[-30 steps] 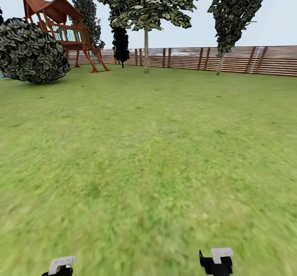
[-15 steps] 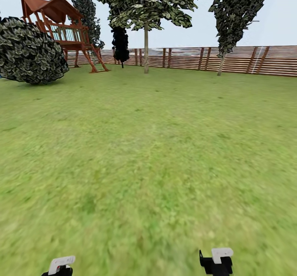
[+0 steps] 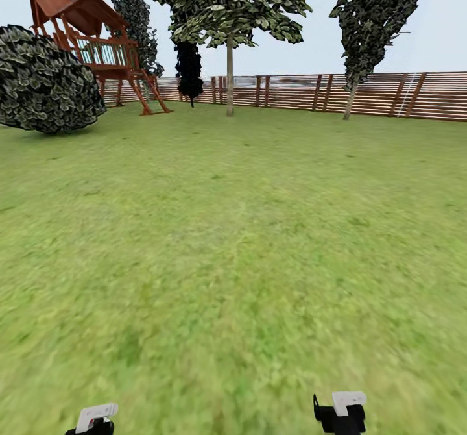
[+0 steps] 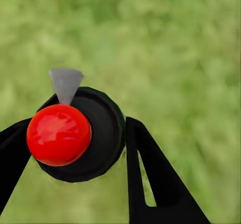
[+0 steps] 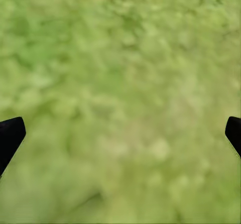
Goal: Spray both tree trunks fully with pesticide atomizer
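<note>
Between left fingers (image 4: 75, 148): atomizer (image 4: 80, 133), gripped. Right fingers (image 5: 120, 133) spread wide, empty. Transit step; next, close on tree trunk (image 3: 229, 78).

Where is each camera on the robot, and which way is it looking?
Head view: on the robot's head, looking forward across the grass to a tree, playhouse and fence; both arms' ends show at the bottom edge.
Left wrist view: near the left gripper, looking down at grass past the black spray bottle with a red top between its fingers.
Right wrist view: near the right gripper, looking down at grass between spread fingertips.
Shared: all three show the lawn.
</note>
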Controlling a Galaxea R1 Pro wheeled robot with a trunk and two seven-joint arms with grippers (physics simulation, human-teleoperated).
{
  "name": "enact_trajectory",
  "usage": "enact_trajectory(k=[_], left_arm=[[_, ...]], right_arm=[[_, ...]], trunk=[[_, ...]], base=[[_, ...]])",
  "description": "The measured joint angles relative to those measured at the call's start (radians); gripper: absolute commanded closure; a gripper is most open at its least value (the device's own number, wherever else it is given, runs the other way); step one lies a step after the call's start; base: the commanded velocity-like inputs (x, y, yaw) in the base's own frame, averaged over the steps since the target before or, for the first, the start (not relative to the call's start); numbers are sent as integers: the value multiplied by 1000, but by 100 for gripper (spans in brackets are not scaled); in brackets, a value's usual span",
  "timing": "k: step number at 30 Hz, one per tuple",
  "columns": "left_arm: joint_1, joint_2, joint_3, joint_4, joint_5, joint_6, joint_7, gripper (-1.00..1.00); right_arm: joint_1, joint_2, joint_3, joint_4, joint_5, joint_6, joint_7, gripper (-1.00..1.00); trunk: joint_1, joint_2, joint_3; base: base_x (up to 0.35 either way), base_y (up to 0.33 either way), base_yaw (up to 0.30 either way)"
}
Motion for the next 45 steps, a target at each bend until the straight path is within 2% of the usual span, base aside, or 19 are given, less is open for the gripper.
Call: enact_trajectory(k=[45], left_arm=[[0, 0, 0, 0, 0, 0, 0, 100]], right_arm=[[0, 0, 0, 0, 1, 0, 0, -100]], trunk=[[0, 0, 0]], base=[[340, 0, 13]])
